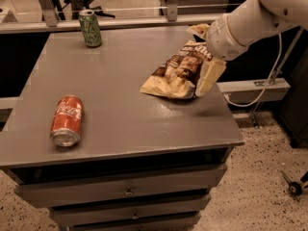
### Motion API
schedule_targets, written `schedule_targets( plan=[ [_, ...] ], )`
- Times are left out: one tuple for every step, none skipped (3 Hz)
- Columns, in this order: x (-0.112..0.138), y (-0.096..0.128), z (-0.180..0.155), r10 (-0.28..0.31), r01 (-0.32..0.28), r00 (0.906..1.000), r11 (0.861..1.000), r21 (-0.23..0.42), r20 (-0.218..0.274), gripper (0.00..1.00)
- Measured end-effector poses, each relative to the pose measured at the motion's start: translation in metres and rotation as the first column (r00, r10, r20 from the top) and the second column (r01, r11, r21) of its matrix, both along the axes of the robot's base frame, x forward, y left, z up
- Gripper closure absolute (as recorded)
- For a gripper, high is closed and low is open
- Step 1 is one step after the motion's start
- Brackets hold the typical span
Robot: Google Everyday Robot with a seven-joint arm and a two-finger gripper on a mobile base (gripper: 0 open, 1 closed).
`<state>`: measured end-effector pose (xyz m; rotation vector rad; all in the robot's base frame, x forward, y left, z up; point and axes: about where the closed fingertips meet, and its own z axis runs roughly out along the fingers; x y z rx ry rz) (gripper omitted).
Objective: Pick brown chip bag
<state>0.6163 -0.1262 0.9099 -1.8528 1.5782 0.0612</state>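
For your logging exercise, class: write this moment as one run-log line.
phase: reach | end effector: open, low over brown chip bag | bag: on table, not gripped | red can: lying | green can: upright
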Motion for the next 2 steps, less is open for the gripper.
schedule_targets(
  plan=[
    [0.027,0.006,-0.025,-0.005,0.005,0.9996,1.0,0.01,-0.028,0.0],
    [0.043,0.005,-0.045,-0.022,0.022,0.9977,1.0,0.009,-0.065,0.18]
  ],
)
